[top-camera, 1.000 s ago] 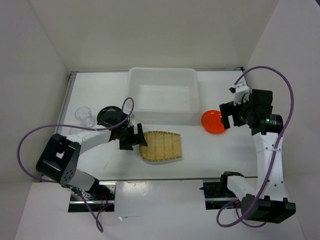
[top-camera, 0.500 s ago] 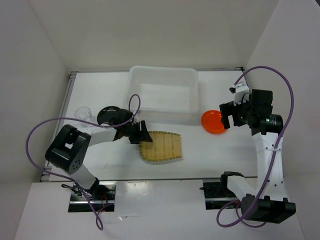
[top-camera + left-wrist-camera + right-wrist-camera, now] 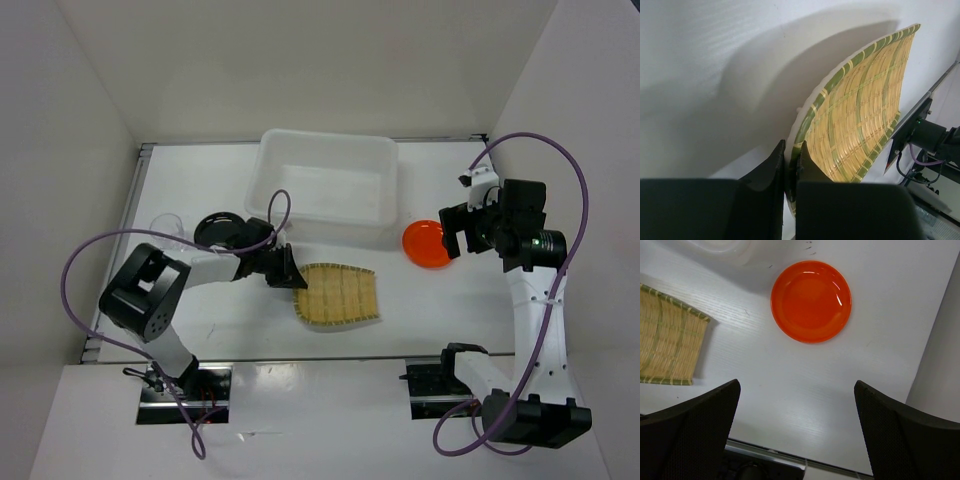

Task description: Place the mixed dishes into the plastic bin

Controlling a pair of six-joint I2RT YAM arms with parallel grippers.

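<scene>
While left claw (image 3: pixel 791 160) pinches rim of woven bamboo tray (image 3: pixel 342 296) at rounded end, jaws nearly closed on it, tray sits outside plastic bin (image 3: pixel 325 140), just before near wall. Right claw (image 3: pixel 797 427) spread wide, holding nothing, near orange plate (image 3: pixel 811 301) on tabletop (image 3: pixel 790 380) right of bin. Black plate (image 3: pixel 222 229), clear cup (image 3: pixel 165 224) left of bin.

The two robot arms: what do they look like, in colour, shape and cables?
The left arm and right arm have white tubular links and boxy black joint housings. A thin purple cable loops along each. The left gripper and right gripper are black, with flat matte fingers in the wrist views.
</scene>
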